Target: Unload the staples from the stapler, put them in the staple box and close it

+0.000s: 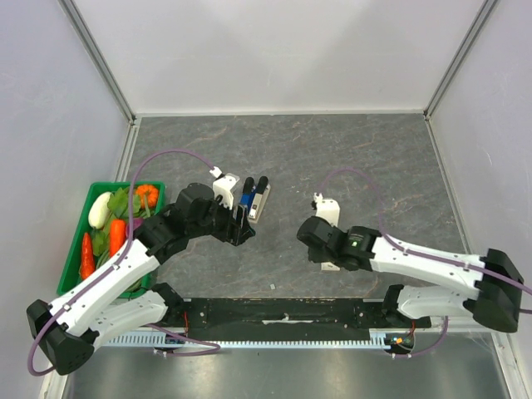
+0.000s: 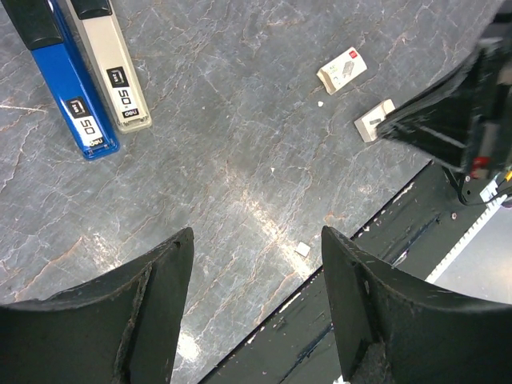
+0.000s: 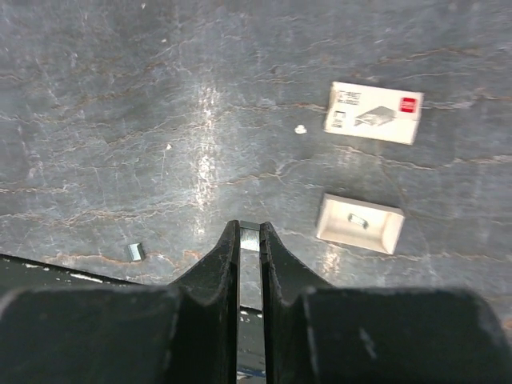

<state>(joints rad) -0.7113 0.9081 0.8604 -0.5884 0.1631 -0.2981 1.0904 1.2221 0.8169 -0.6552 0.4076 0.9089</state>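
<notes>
One grey stapler (image 2: pixel 112 68), one blue stapler (image 2: pixel 68 88), left hand (image 2: pixel 256 237) apart, right hand (image 3: pixel 250 227) clamped on one staple strip (image 3: pixel 249 238)

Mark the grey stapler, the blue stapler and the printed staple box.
grey stapler (image 2: pixel 108 52): left wrist view, middle of its grey top.
blue stapler (image 2: pixel 66 80): left wrist view, middle of its blue top.
printed staple box (image 3: pixel 374 113): right wrist view, centre of its printed face.
</notes>
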